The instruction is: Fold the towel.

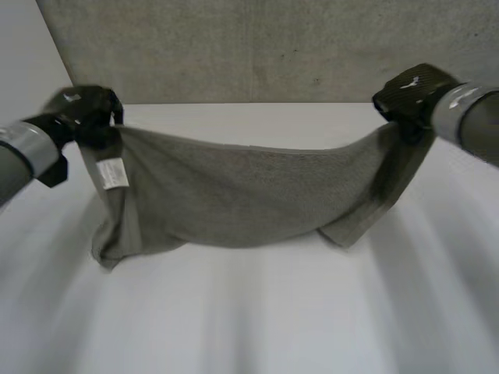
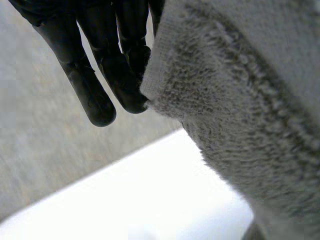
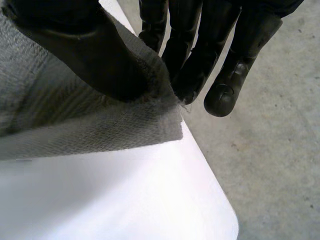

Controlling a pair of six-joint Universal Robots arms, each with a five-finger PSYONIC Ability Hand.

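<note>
- The grey towel (image 1: 242, 195) hangs stretched between the two hands above the white table (image 1: 273, 312). Its middle sags, and its lower edge hangs free above the table.
- The left hand (image 1: 82, 113) holds one upper corner lifted, near a white label (image 1: 111, 173). In the left wrist view its straight fingers (image 2: 95, 95) lie against the cloth edge, and the cloth hides the thumb.
- The right hand (image 1: 409, 93) holds the other upper corner. Its thumb (image 3: 95, 60) presses the cloth against the fingers, a clear pinch.

thumb of left hand (image 2: 102, 65) hidden by towel (image 2: 240, 105), label (image 1: 113, 173) print too small to read
</note>
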